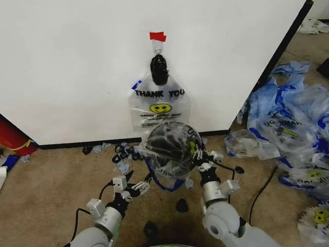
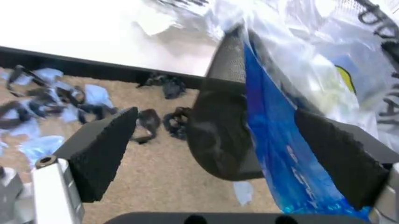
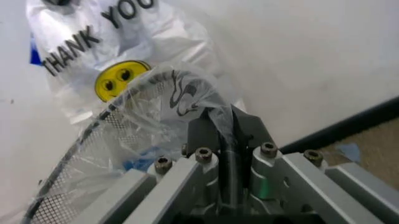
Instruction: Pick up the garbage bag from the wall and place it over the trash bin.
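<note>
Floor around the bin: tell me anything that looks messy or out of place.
Blue scraps and black lumps litter the carpet by the wall, and a heap of bags lies to the right. The bin sits tilted, bag-draped, between the left gripper and right gripper, mouth facing the camera.

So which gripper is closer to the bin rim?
Right. The right gripper is shut on the bag at the bin rim's right side; the left gripper is open, below its left side, just short.
</note>
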Tool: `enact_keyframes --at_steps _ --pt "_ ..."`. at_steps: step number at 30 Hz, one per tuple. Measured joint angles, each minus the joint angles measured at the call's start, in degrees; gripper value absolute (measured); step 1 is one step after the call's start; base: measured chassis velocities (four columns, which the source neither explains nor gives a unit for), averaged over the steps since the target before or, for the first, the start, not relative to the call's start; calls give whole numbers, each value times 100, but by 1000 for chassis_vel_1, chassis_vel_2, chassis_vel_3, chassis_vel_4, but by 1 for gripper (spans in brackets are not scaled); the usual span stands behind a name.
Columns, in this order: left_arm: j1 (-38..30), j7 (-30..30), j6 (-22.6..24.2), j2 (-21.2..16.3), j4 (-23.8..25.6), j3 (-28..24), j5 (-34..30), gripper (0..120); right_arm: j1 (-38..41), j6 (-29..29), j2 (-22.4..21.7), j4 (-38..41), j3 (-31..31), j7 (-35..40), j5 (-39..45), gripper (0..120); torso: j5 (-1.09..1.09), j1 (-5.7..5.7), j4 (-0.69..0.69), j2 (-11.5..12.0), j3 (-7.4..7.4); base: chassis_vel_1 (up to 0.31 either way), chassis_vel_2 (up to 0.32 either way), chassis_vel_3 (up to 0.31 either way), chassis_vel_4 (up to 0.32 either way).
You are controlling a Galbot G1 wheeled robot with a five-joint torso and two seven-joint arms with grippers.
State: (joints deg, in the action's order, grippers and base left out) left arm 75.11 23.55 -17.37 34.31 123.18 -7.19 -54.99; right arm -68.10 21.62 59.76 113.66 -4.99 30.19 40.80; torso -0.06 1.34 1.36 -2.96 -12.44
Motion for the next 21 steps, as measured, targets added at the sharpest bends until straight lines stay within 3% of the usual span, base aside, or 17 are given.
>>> enact_keyframes --at_steps 8,21 --pt "262 18 47 -89 154 263 73 98 -213 107 68 -24 97 -114 233 1 1 0 0 0 0 0 0 0 0" --pt "288 22 98 142 329 30 59 98 152 21 194 -90 3 -46 228 1 1 0 -1 0 0 0 0 0 0"
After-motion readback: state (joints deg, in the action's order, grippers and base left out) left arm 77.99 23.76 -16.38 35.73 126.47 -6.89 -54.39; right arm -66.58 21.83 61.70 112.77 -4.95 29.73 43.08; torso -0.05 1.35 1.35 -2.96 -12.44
